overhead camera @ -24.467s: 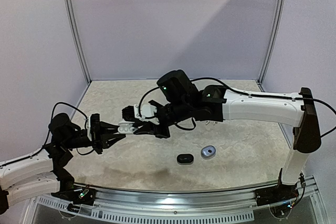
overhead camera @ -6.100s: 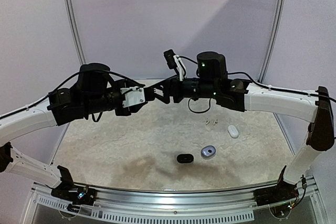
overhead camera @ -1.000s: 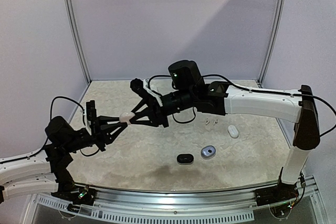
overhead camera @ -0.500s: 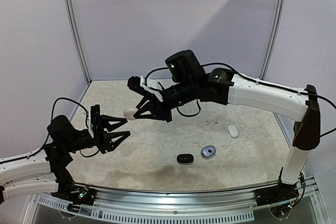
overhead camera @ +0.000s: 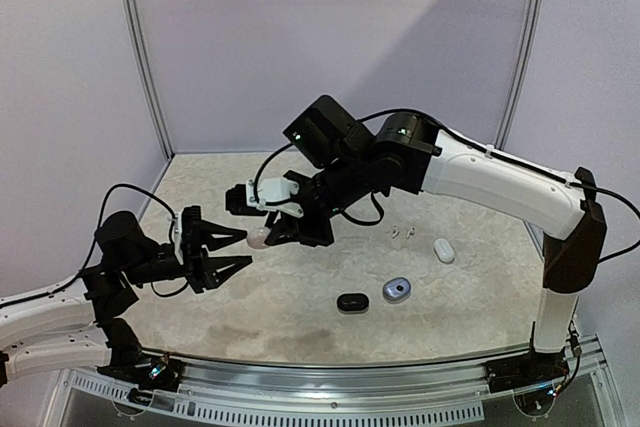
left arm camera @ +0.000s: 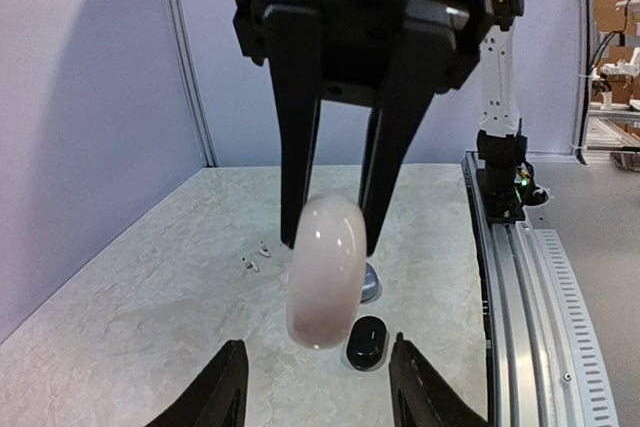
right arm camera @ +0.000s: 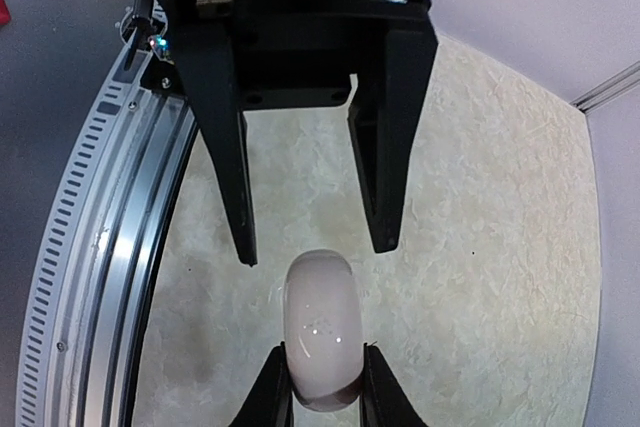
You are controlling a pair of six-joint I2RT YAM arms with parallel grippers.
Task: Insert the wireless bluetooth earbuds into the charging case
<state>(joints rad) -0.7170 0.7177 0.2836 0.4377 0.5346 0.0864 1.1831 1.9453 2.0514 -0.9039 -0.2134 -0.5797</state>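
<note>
R end effector (right arm camera: pixel 322 365) pinching pale case (right arm camera: pixel 322 332), lid prob. closed; L end effector (left arm camera: pixel 318 345) spread wide, apart.

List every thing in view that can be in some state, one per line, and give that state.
Right gripper, shut on the pale case.
Left gripper, open, holding nothing.
Pale case, closed, held above the table.
Black case, closed, on the table.
Grey case, closed, on the table.
White case, closed, on the table.
Two earbuds, loose on the table, in no case.
</note>
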